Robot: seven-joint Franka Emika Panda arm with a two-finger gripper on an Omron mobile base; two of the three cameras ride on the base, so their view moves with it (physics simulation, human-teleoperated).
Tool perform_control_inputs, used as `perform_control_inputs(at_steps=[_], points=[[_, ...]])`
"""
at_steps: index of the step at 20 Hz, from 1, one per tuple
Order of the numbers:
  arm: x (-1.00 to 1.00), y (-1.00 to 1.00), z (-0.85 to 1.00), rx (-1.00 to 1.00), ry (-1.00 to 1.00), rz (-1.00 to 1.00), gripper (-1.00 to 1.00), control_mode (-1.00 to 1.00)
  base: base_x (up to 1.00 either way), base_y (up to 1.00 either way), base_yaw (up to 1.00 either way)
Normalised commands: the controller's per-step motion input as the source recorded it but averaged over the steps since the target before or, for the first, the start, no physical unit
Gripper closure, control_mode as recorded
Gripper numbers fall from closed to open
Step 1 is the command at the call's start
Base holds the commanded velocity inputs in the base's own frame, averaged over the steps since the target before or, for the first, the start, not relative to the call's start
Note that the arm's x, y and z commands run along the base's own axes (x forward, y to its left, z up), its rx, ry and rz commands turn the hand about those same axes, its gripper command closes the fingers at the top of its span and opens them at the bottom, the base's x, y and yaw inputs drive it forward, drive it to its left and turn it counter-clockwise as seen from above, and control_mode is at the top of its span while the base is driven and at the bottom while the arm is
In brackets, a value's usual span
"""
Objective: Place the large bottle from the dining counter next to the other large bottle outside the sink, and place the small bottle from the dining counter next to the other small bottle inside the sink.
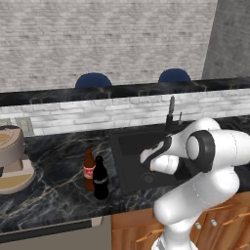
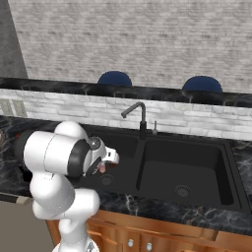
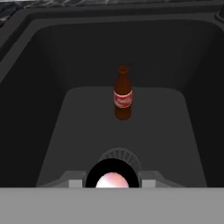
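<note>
Pink small bottle point(image 3: 112, 180) in gripper point(image 2: 106, 162), over sink point(image 2: 216, 194)

Beyond the end effector point(image 2: 103, 166), past a white tiled backsplash point(image 2: 187, 118), two blue stools point(image 1: 93, 79) point(image 1: 174, 75) stand before a pale brick wall point(image 1: 97, 34), one to its left and one roughly straight ahead. Well to the left of the end effector, a tan and brown appliance point(image 1: 12, 156) sits on the black marble counter point(image 1: 53, 161), with a wall outlet point(image 1: 25, 126) just behind it. Below the end effector, under the counter's front edge, run wooden cabinets point(image 2: 147, 236) with small round knobs.
</note>
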Motion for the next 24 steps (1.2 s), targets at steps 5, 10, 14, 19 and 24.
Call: perform_control_inputs(at_steps=[5,10,14,19,24], points=[[0.0,0.0,-0.18,0.0,-0.02,0.0,1.0,-1.0,0.0,0.0,0.0],[0.0,0.0,-0.2,0.0,-0.03,0.0,1.0,-1.0,0.0,0.0,0.0],[0.0,0.0,-0.16,0.0,-0.03,0.0,1.0,-1.0,0.0,0.0,0.0],[0.0,0.0,-0.14,0.0,-0.03,0.0,1.0,-1.0,0.0,0.0,0.0],[0.0,0.0,-0.07,0.0,-0.03,0.0,1.0,-1.0,0.0,0.0,0.0]])
